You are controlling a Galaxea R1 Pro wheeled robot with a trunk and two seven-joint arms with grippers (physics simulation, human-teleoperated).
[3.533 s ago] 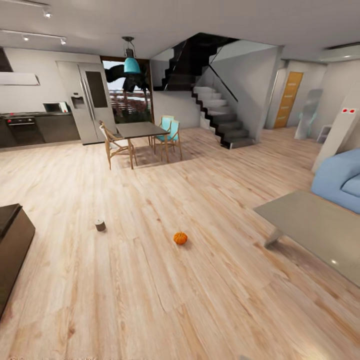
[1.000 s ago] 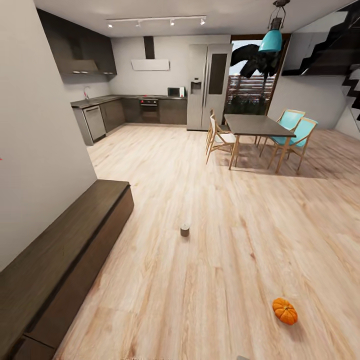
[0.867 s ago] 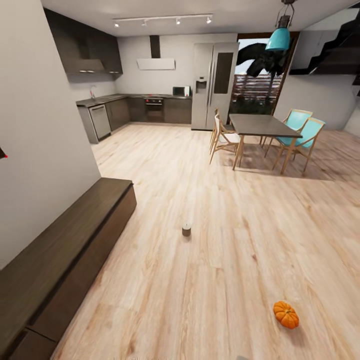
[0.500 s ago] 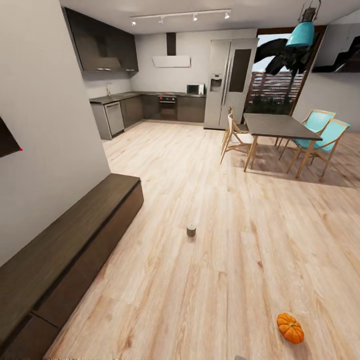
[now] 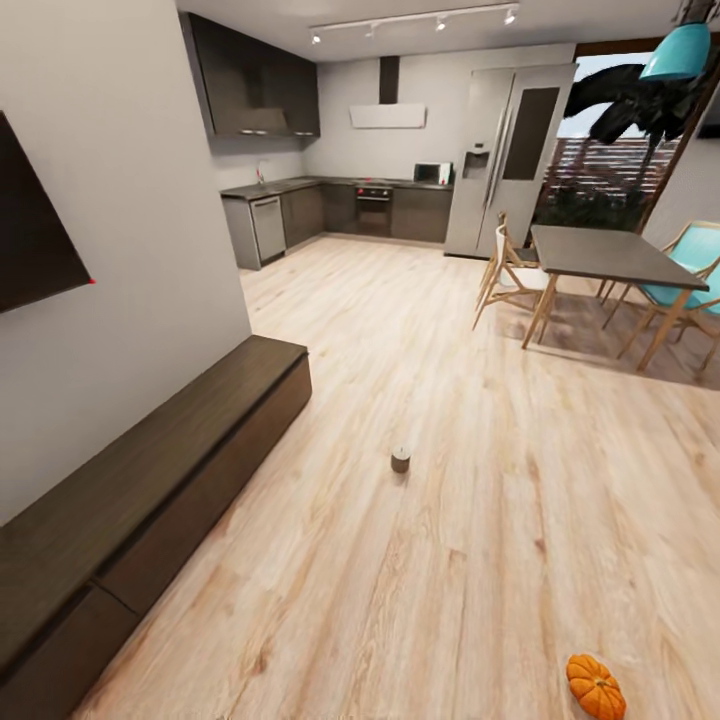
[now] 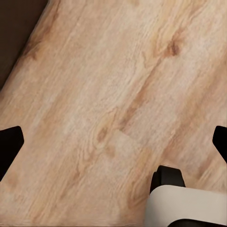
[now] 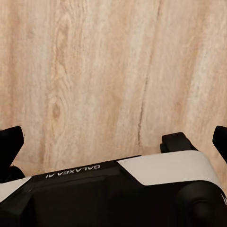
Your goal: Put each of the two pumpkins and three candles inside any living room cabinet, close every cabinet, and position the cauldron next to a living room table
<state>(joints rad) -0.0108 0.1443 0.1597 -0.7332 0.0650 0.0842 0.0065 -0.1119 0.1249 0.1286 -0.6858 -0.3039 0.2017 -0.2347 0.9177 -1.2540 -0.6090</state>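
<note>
Legible text: "GALAXEA AI", white lettering, inverted, on black robot base (image 7: pixel 94 189) in right wrist view. No other readable markings.

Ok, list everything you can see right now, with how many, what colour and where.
candle: 1, olive-brown, upright on the floor mid-room
pumpkin: 1, orange, on the floor, lower right
cabinet: 1, dark brown, along the left wall, fronts shut
dining table: 1, dark top, right
chairs: several, pale and turquoise, around the dining table
fridge: 1, silver, far wall
kitchen units: dark grey, far left corner
left tool: black fingers spread, above the floor
right tool: black fingers spread, above the floor
</note>
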